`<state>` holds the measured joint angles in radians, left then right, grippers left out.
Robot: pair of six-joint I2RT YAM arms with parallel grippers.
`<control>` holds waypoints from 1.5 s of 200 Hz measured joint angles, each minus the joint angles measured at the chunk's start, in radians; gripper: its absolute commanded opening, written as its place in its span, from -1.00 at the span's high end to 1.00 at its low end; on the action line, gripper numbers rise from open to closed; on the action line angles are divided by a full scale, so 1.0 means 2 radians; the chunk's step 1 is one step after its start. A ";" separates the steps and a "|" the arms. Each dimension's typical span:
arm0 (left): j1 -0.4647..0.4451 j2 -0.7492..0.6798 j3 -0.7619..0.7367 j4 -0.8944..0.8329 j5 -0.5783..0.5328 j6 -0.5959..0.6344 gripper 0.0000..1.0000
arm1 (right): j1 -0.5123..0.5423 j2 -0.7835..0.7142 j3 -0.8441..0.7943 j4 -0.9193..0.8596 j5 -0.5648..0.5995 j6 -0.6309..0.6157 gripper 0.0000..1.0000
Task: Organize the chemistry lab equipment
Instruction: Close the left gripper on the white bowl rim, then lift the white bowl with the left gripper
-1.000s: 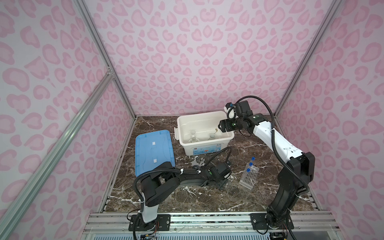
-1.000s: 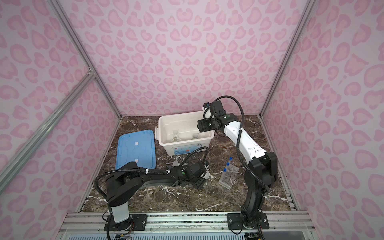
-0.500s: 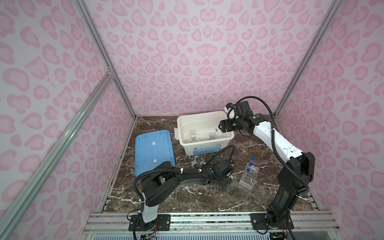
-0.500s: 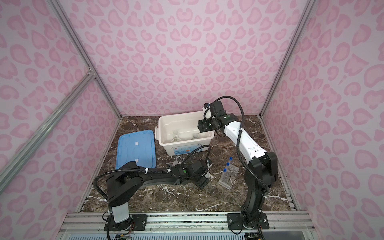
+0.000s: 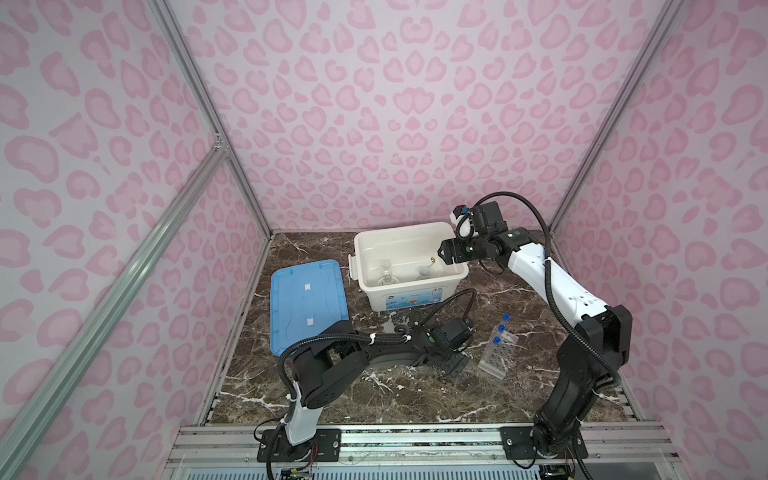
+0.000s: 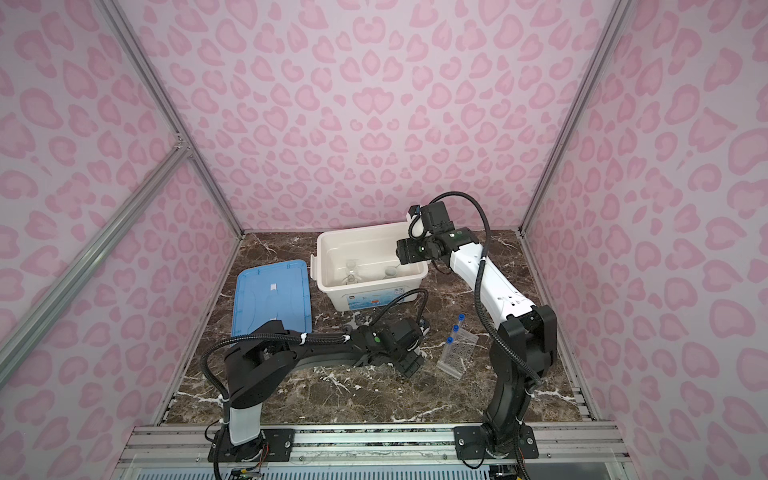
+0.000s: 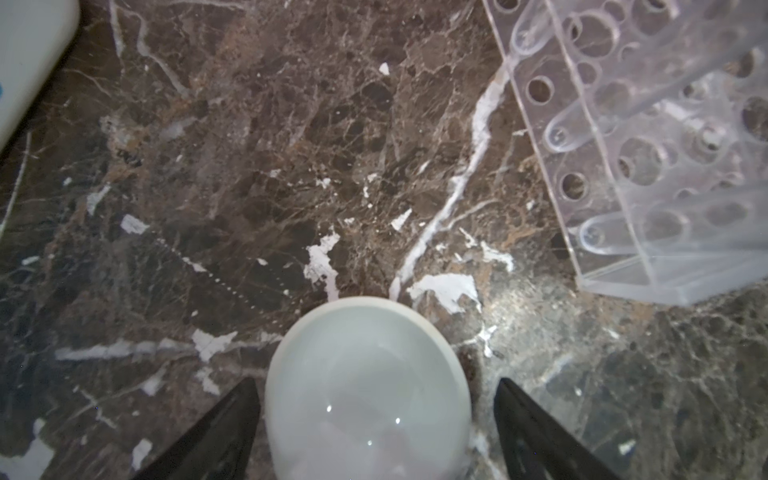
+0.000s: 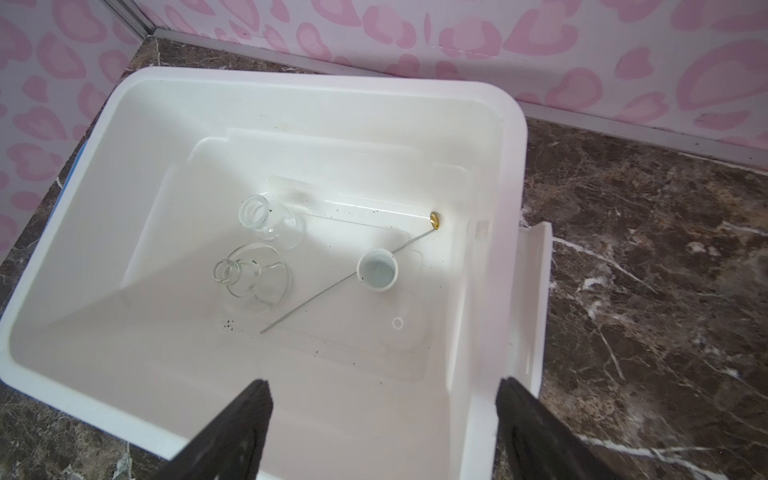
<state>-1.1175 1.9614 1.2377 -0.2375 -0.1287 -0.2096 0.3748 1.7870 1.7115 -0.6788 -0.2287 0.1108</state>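
A white ceramic dish (image 7: 368, 390) stands on the marble table between the fingers of my left gripper (image 7: 376, 380), which is open around it with a gap on one side. In both top views that gripper (image 5: 455, 365) hides the dish. A clear tube rack (image 5: 496, 353) with three blue-capped test tubes (image 5: 500, 328) lies just right of it. My right gripper (image 8: 383, 381) is open and empty above the right rim of the white box (image 8: 513, 174). Inside the box stand two glass flasks (image 8: 270, 224), (image 8: 253, 276) and a second white dish (image 8: 377, 270).
A thin metal rod (image 8: 316, 299) with a gold end lies across the box floor. The flat blue lid (image 5: 307, 303) lies left of the box (image 5: 361, 266). Pink patterned walls enclose the table on three sides.
My left gripper has opened wider and shifted slightly forward and right, toward the rack. The right arm has not moved.
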 measured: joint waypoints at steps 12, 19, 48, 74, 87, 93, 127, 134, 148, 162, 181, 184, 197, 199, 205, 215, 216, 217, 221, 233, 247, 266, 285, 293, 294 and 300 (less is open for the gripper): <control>0.000 0.003 0.004 0.000 0.000 0.000 -0.77 | -0.001 0.000 0.000 0.000 0.000 0.000 -0.74; 0.001 0.005 0.005 -0.002 0.000 0.000 -0.76 | -0.001 0.000 0.000 0.000 0.000 0.000 -0.74; 0.003 0.008 0.008 -0.005 0.000 0.000 -0.74 | -0.002 0.000 0.000 0.000 0.000 -0.001 -0.74; 0.005 0.010 0.012 -0.010 0.000 0.000 -0.70 | -0.002 0.000 0.000 0.000 0.000 -0.001 -0.74; 0.005 0.010 0.013 -0.011 -0.001 0.001 -0.68 | -0.002 0.000 0.000 0.000 0.000 -0.001 -0.74; 0.005 0.010 0.013 -0.012 -0.001 0.001 -0.66 | -0.003 0.000 0.000 0.000 0.000 -0.001 -0.74; 0.005 0.002 0.006 -0.016 0.001 0.000 -0.63 | -0.004 0.000 -0.002 0.000 0.000 -0.001 -0.74; 0.005 0.000 0.005 -0.016 0.001 0.000 -0.63 | -0.004 0.000 -0.002 0.000 0.000 -0.001 -0.74; 0.005 -0.004 0.003 -0.017 0.002 -0.001 -0.62 | -0.004 0.000 -0.002 0.000 0.000 -0.001 -0.74; 0.005 -0.004 0.003 -0.018 0.007 -0.004 -0.62 | -0.004 0.000 -0.002 0.000 0.000 -0.001 -0.74; 0.004 -0.004 0.003 -0.019 0.008 -0.007 -0.62 | -0.004 0.000 -0.003 0.000 0.000 -0.001 -0.74; 0.003 -0.004 0.003 -0.019 0.009 -0.008 -0.62 | -0.004 0.000 -0.003 0.000 0.000 -0.001 -0.74; 0.002 -0.004 0.006 -0.025 0.009 -0.009 -0.62 | -0.004 0.000 -0.003 0.000 0.000 -0.001 -0.74; 0.002 -0.004 0.007 -0.026 0.010 -0.009 -0.62 | -0.004 0.000 -0.003 0.000 0.000 -0.001 -0.74; 0.001 -0.004 0.010 -0.028 0.011 -0.012 -0.62 | -0.005 0.000 -0.003 0.000 0.000 -0.001 -0.74; 0.001 -0.004 0.014 -0.030 0.012 -0.015 -0.62 | -0.005 0.000 -0.003 0.000 0.000 -0.001 -0.74; 0.001 -0.004 0.014 -0.030 0.012 -0.015 -0.62 | -0.005 0.000 -0.003 0.000 0.000 -0.001 -0.74; 0.001 -0.004 0.014 -0.030 0.012 -0.015 -0.62 | -0.005 0.000 -0.003 0.000 0.000 -0.001 -0.74; 0.001 -0.004 0.015 -0.030 0.012 -0.017 -0.62 | -0.005 0.000 -0.003 0.000 0.000 -0.001 -0.74; 0.000 -0.004 0.016 -0.031 0.012 -0.025 -0.62 | -0.005 0.000 -0.003 0.000 0.000 -0.001 -0.74; 0.000 -0.004 0.016 -0.034 0.014 -0.029 -0.62 | -0.005 0.000 -0.003 0.000 0.000 -0.001 -0.74; 0.000 -0.004 0.016 -0.038 0.014 -0.038 -0.62 | -0.005 0.000 -0.003 0.001 0.000 -0.001 -0.74; 0.000 -0.004 0.016 -0.041 0.013 -0.039 -0.62 | -0.005 0.000 -0.003 0.001 0.000 -0.001 -0.74; 0.000 -0.004 0.016 -0.042 0.013 -0.039 -0.62 | -0.005 0.000 -0.003 0.001 0.000 -0.001 -0.74; 0.000 -0.004 0.016 -0.042 0.012 -0.039 -0.62 | -0.005 0.000 -0.003 0.001 0.000 -0.001 -0.74; 0.000 -0.004 0.016 -0.043 0.011 -0.041 -0.63 | -0.005 0.000 -0.003 0.001 0.000 -0.001 -0.74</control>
<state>-1.1175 1.9537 1.2694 -0.3229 -0.1059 -0.2913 0.3645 1.7870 1.7046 -0.6777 -0.2291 0.1097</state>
